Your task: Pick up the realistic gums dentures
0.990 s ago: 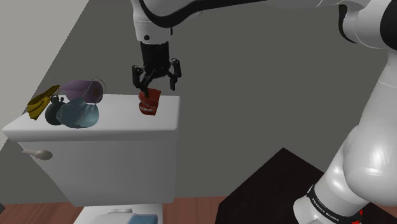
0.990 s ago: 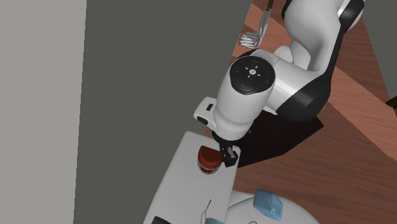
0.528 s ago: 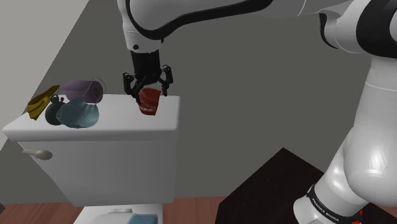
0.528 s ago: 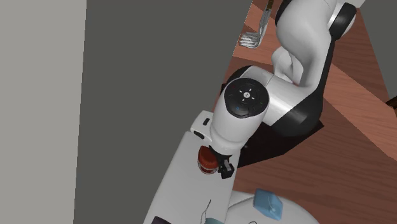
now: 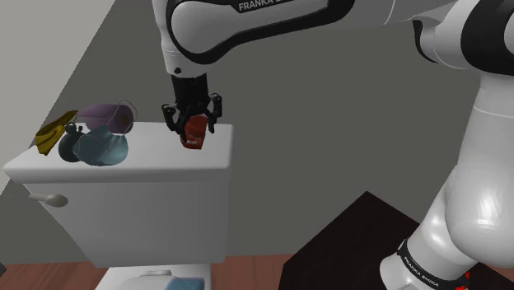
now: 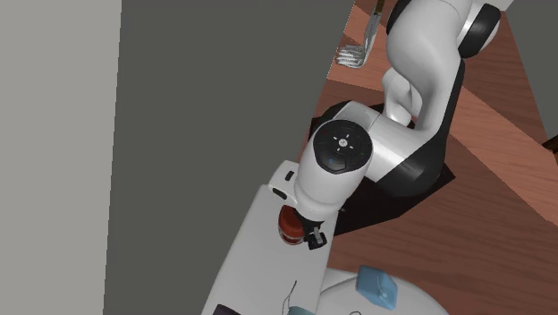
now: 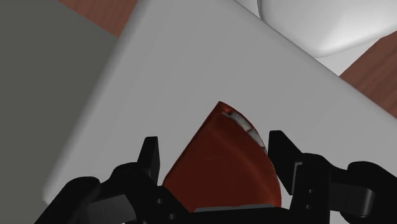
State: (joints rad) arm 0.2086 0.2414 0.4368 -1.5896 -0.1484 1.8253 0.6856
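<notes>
The dentures (image 5: 195, 133) are dark red gums with a row of pale teeth, resting on the white toilet tank lid (image 5: 156, 156) near its right end in the shoulder view. My black gripper (image 5: 194, 123) comes straight down onto them, one finger on each side. In the wrist view the fingers (image 7: 151, 159) stand wide apart on both sides of the red dentures (image 7: 222, 168), so the gripper (image 7: 216, 147) is still open around them. From the second exterior view the white wrist covers most of the hand, and the dentures (image 6: 288, 224) peek out beside it on the lid (image 6: 255, 259).
A heap of purple and blue-grey pouches (image 5: 100, 136) and a yellow object (image 5: 54, 130) sits at the lid's other end. A grey wall rises right behind the tank. The flush lever (image 5: 51, 198) is on the tank front. A blue item (image 6: 377, 286) lies lower down.
The gripper has come down over the dentures and its fingers are still wide apart, not yet clasping them. The dentures have not moved from their place on the lid.
</notes>
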